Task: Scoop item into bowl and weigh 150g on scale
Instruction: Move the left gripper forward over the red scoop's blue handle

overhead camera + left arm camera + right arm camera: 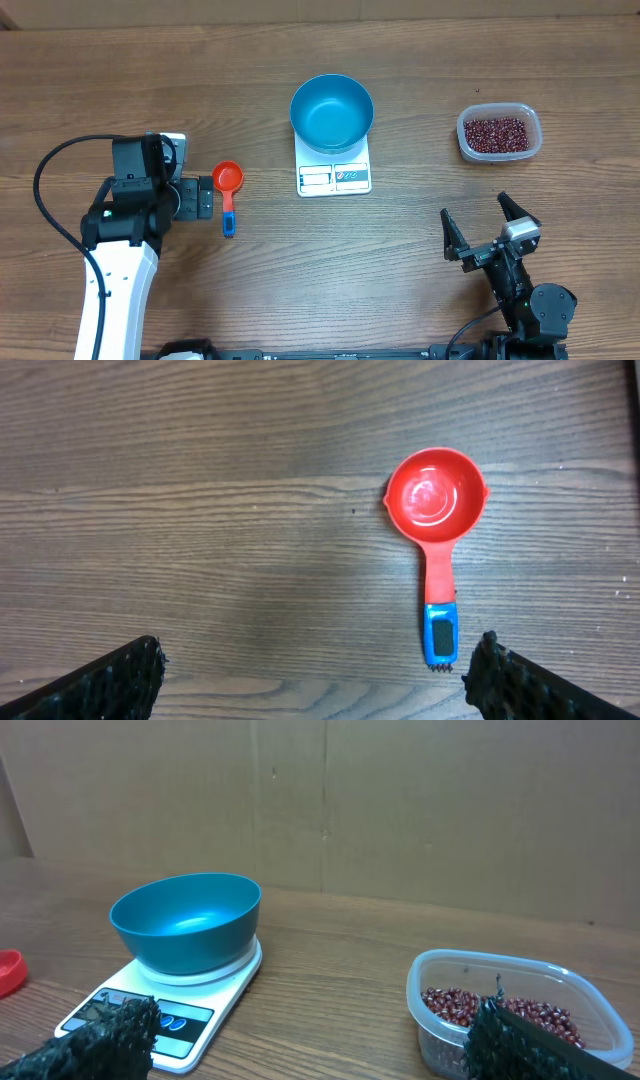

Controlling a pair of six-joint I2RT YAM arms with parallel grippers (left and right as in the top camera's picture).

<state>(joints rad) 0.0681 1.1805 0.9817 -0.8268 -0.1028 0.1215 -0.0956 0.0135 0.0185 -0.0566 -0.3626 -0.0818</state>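
The little red-brown beans lie in a clear tub on the right side of the worktop. The blue bowl sits on the white scale in the middle. A red scoop with a blue handle lies left of the scale. The left gripper is wide open just beside the scoop, not touching it. The right gripper is wide open too, near the tub, holding nothing.
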